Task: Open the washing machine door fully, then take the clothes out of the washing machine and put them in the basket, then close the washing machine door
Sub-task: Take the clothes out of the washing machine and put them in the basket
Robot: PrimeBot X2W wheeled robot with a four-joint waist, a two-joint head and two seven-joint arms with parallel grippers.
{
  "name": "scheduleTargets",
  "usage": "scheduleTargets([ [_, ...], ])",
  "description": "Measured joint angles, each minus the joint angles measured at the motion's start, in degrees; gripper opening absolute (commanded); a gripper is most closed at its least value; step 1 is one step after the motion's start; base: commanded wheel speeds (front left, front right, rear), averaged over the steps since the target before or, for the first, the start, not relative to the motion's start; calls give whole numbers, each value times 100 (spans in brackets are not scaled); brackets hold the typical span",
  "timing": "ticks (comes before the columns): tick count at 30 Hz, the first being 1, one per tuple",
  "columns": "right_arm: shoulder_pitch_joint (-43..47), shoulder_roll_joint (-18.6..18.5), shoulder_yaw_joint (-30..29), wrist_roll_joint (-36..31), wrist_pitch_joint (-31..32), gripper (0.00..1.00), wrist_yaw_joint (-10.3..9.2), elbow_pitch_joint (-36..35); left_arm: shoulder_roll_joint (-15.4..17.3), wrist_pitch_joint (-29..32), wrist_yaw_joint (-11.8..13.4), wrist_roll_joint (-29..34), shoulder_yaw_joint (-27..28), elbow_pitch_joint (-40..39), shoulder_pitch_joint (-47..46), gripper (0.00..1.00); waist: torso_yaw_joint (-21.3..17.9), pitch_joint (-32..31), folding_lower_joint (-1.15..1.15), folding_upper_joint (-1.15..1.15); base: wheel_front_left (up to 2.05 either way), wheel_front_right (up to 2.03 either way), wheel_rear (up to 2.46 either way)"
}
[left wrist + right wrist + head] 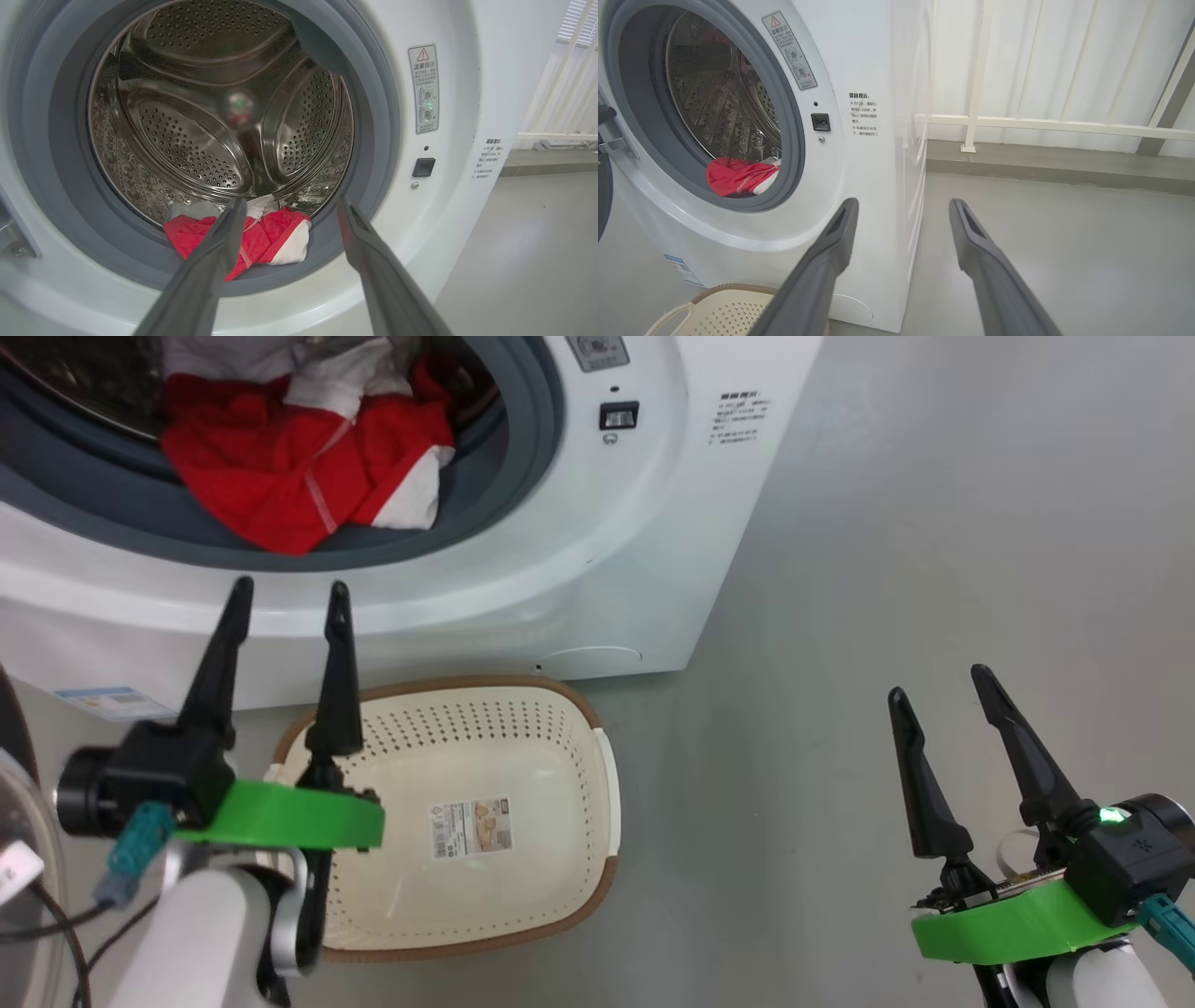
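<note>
Head view first. The big white boxy front-loading washing machine [597, 551] has its mouth wide open. The bright red and white soft clothes [280, 476] are heaped at the front lip of its drum, partly lying on the grey rubber ring [532, 439].

The small cream perforated plastic basket with the brown rim [605, 887] sits on the floor right against the machine's base, under the opening. The round door with the glossy black rim and clear glass bowl [19, 840] is swung out at the machine's left.

Your left gripper [291, 584] hovers just in front of the machine, below the opening, with its fingers spread wide and nothing in them. Your right gripper [939, 681] is off the machine's right side over bare floor, well apart from it. It's spread wide too and carrying nothing.

In the left wrist view you're looking straight into the perforated steel drum [210, 116], with the red pile low at the machine's front edge between your fingers.

The right wrist view is aimed past the machine's right front corner, with the pile visible in the opening.

My guess is the reach-in comes next, and here's what I'd watch:
- **Rubber ring:** the clothes sit on it, so a low grab could pinch the ring along with the fabric.
- **Shallow pinch:** this might lift one garment and leave the rest behind.
- **Trailing cloth:** it could snag on the machine's lip or flop outside the basket.
</note>
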Motion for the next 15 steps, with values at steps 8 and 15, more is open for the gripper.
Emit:
scheduleTargets([
  [8, -140, -2, 54, 0, -25, 100, 0, 63, 49, 20, 38, 27, 68, 589, -896, 100, -96, 301, 0, 0, 0, 0, 0],
  [15, -383, -5, 121, 0, -27, 100, 0, 66, 191, 145, 38, 160, 120, 1272, -1965, 100, -205, 686, 0, 0, 0, 0, 0],
])
